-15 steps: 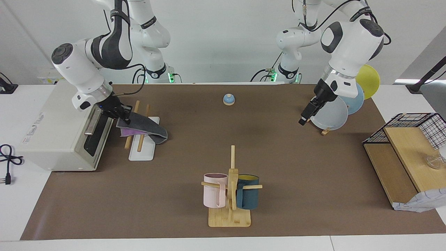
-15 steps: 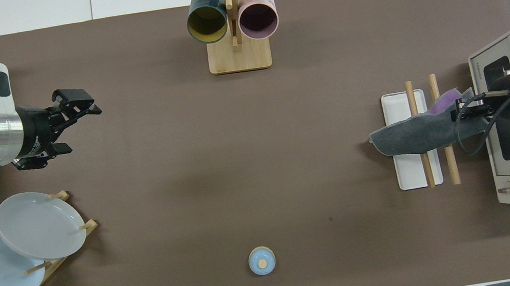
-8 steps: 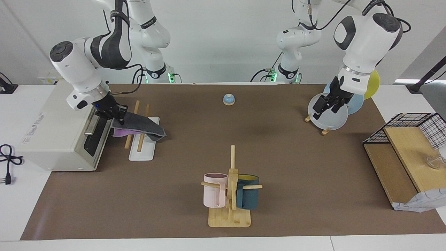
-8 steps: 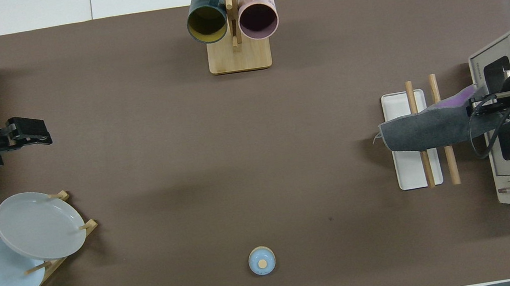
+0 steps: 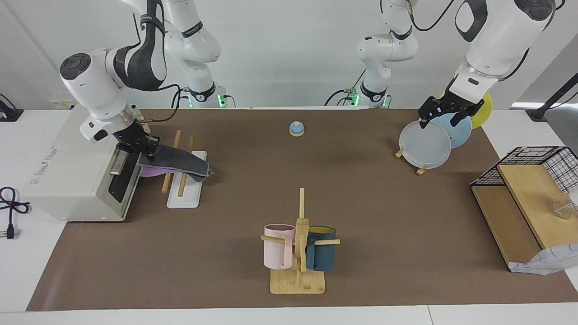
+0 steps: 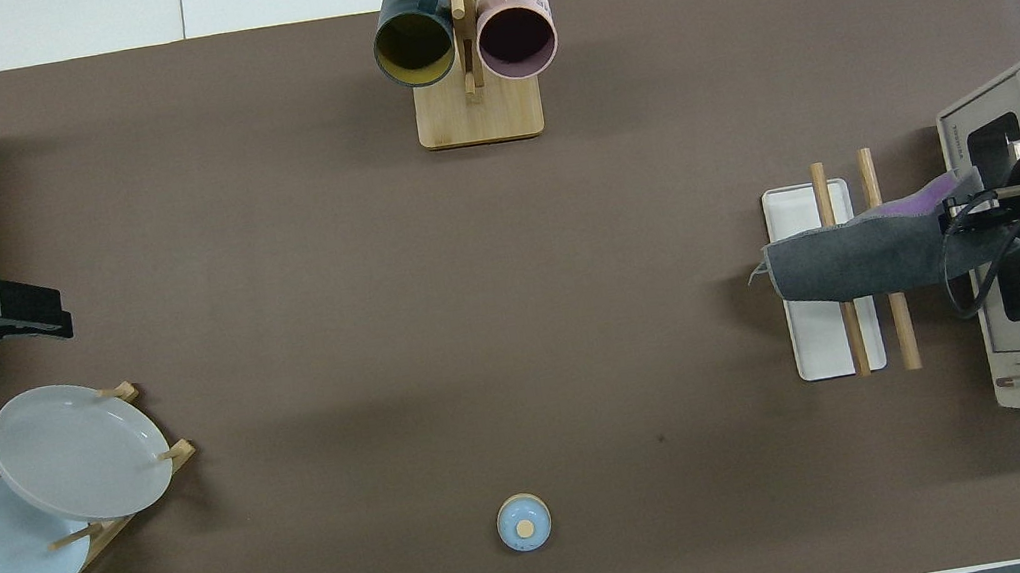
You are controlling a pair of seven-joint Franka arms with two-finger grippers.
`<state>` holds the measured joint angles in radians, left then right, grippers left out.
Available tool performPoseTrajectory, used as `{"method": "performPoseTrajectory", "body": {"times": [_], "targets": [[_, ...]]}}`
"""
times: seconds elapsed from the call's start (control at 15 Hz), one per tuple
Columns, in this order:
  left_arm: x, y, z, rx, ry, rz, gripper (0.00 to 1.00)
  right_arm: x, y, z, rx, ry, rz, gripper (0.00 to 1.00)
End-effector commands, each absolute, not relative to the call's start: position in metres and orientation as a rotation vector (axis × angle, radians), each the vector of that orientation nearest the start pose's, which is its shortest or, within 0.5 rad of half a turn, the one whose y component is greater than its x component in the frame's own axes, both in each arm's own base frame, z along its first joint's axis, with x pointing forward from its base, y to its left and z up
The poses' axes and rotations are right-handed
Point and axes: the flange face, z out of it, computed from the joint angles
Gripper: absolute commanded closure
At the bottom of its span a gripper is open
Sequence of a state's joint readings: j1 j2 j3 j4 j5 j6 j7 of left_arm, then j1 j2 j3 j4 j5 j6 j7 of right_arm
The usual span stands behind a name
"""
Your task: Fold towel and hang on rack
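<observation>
The towel [image 5: 178, 161] lies draped across the two wooden rods of the rack [image 5: 184, 197], dark grey face up, with purple showing underneath by the oven. My right gripper [image 5: 145, 150] is shut on the towel's edge, just in front of the toaster oven door, low over the rack's oven side. In the overhead view the towel [image 6: 855, 260] covers the middle of the rack [image 6: 823, 351], and the right gripper [image 6: 960, 216] pinches its end. My left gripper [image 5: 443, 115] hangs open and holds nothing, raised above the plates; from overhead the left gripper [image 6: 51, 325] is near the mat's edge.
A toaster oven [image 5: 72, 171] stands right beside the rack. A mug tree [image 5: 298, 253] with two mugs stands farthest from the robots, mid-table. A small blue bell [image 5: 296, 129] sits near the robots. A plate stand [image 5: 426, 144] and a wire-basket shelf [image 5: 528, 189] fill the left arm's end.
My left arm has lifted and drawn back over the plates at its own end. My right gripper has pulled the towel a little toward the oven across the rods.
</observation>
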<state>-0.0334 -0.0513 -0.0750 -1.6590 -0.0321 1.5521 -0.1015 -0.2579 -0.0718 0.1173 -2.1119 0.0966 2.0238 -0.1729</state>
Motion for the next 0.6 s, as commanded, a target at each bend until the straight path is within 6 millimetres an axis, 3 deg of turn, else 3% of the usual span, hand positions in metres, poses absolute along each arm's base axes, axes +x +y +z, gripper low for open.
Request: {"method": "performPoseTrajectory", "body": {"times": [0.0,0.13,0.2,0.27,0.53], "targets": [[0.529,-0.063,0.619,-3.136,0.043,0.106,0.0,0.517,-0.072,0.446,-3.075,-0.009,0.017,0.89],[0.529,-0.064,0.62,-3.138,0.043,0.101,0.0,0.516,-0.072,0.446,-3.074,-0.014,0.023,0.38],[0.529,-0.064,0.62,-3.138,0.043,0.099,0.0,0.517,-0.072,0.446,-3.074,-0.019,0.021,0.06],[0.529,-0.064,0.62,-3.138,0.043,0.099,0.0,0.517,-0.073,0.447,-3.073,-0.045,0.024,0.0],[0.528,-0.065,0.619,-3.136,0.048,0.111,0.0,0.519,-0.073,0.458,-3.071,-0.079,0.025,0.0]]}}
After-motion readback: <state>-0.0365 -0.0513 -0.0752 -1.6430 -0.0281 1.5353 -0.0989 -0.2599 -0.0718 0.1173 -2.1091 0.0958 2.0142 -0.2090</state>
